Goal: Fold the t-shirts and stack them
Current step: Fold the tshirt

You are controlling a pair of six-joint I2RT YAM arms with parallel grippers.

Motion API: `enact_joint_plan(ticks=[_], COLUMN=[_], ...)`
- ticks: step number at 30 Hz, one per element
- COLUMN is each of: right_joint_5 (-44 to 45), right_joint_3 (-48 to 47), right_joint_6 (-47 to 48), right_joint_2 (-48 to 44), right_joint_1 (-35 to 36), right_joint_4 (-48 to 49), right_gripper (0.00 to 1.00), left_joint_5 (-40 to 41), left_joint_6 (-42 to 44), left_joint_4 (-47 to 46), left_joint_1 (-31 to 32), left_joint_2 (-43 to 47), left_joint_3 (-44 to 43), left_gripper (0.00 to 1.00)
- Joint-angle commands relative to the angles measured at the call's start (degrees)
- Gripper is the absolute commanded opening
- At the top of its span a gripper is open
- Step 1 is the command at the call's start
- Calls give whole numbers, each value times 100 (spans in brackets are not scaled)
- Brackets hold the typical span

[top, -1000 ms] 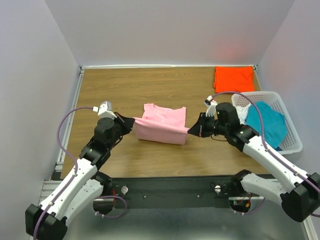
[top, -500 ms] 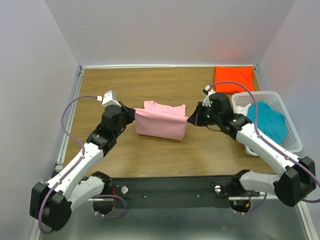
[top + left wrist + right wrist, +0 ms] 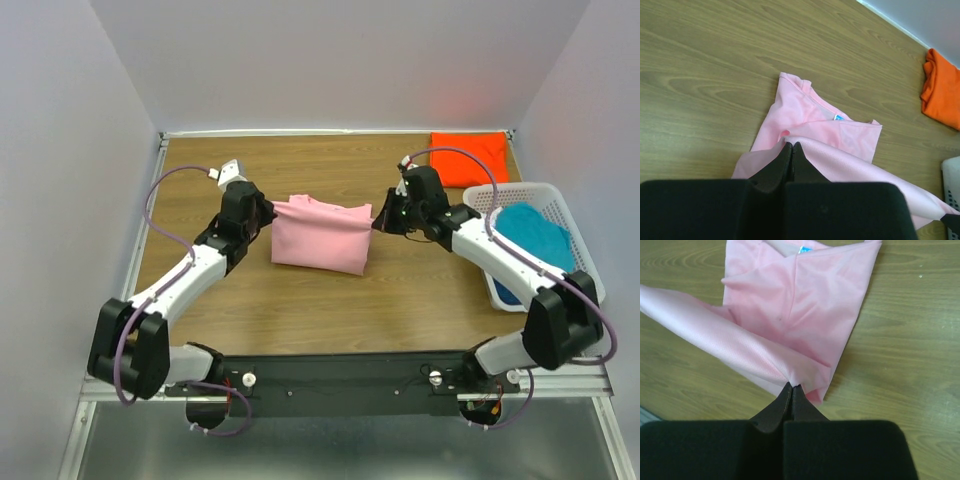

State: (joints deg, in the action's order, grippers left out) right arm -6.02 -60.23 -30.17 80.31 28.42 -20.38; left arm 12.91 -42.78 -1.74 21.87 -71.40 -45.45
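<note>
The light pink t-shirt (image 3: 320, 232) lies partly folded on the middle of the table. My left gripper (image 3: 273, 210) is shut on its left edge and my right gripper (image 3: 377, 220) is shut on its right edge, both over the shirt's far part. In the left wrist view the pinched pink fabric (image 3: 840, 155) spreads from my left gripper (image 3: 791, 145), with the neck label (image 3: 839, 117) showing. In the right wrist view my right gripper (image 3: 791, 386) pinches the pink shirt (image 3: 795, 310). The orange t-shirt (image 3: 470, 158) lies folded at the far right. The teal t-shirt (image 3: 535, 232) lies in the basket.
The white lattice basket (image 3: 580, 270) stands at the right edge of the table, close to my right arm. The orange shirt also shows in the left wrist view (image 3: 942, 90). Walls close the table on the left, back and right.
Both grippers have carried the held edge of the pink shirt away from me, toward its collar end, laying it over the rest. The shirt now shows more of its hanging front.
</note>
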Motion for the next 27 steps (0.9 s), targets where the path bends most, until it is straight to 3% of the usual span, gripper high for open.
enact_joint_plan(ticks=[1,12,24,27], right_joint_5=[313,347,128,75], right_joint_3=[-384,-1307,-2906,-3223], right_joint_6=[-33,20,336,363], right_joint_2=[544,1968,3982,4343], right_joint_1=[-197,-531,-821,-882], right_joint_4=[25,175,474,474], right_gripper=[1,1,1,7], left_joint_5=[72,-464,-965,-1027], left_joint_6=[235,464,561,561], left_joint_4=[-397,-433,-55,42], left_joint_1=[-209,-411,-728,-798], left_joint_2=[-427,-2219,-4584,-4936], left_joint_3=[-385,-1597,-3680,-3997], left_gripper=[0,0,0,0])
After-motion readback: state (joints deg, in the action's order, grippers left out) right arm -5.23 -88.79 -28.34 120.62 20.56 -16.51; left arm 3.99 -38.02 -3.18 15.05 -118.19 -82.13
